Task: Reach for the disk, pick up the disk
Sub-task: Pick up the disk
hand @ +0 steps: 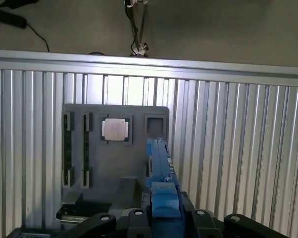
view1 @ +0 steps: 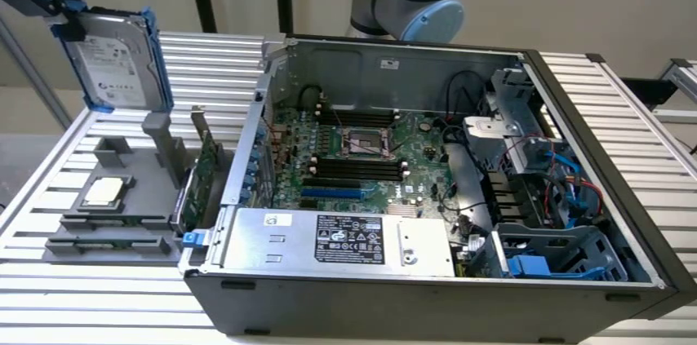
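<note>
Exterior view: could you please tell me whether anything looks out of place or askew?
The disk is up on edge, slightly tilted, clamped in the gripper above the grey fixture rather than seated in it. Nothing else stands out.

Exterior view: high, angled down at open dark-grey computer case point(view1: 436, 300); mid-range.
Wrist view: straight down; blue-framed silver-grey disk point(hand: 160, 158) edge-on, close under lens.
Shared: ribbed aluminium table point(view1: 610, 92) point(hand: 238, 148), grey plastic fixture tray point(view1: 130, 223) point(hand: 114, 163), square silver CPU chip point(view1: 104, 191) point(hand: 114, 130).

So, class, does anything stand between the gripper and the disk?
Nothing visible does. The gripper is closed on the disk at its blue-framed edge, holding it upright over the grey holder.
</note>
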`<state>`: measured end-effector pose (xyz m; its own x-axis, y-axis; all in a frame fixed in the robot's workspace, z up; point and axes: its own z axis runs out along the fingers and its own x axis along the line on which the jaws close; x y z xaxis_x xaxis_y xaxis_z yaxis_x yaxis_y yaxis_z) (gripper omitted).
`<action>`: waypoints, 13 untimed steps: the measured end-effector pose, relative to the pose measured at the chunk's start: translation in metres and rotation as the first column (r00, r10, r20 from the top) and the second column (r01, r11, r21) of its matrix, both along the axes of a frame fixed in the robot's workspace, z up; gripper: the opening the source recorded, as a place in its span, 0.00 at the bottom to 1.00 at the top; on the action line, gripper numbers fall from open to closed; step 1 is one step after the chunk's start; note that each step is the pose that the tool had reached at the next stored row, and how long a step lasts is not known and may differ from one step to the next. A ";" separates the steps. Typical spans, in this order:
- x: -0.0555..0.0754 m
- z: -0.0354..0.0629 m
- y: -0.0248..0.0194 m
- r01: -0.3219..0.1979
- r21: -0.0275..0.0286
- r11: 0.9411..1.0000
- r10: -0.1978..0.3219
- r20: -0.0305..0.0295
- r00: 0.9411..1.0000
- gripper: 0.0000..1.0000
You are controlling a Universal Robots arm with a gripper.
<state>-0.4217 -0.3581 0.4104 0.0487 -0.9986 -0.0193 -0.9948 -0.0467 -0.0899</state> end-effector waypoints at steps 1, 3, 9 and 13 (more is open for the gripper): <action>0.002 0.0028 -0.0007 -0.002 0.002 1.000 0.002 0.000 1.000 0.33; 0.005 0.0086 -0.0020 -0.006 0.006 1.000 0.006 0.000 1.000 0.33; 0.018 0.0292 -0.0063 -0.016 0.018 1.000 0.016 0.000 1.000 0.33; 0.031 0.0436 -0.0107 -0.017 0.021 1.000 0.017 0.000 1.000 0.33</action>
<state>-0.3910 -0.3688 0.4540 0.0660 -0.9970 -0.0399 -0.9939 -0.0621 -0.0910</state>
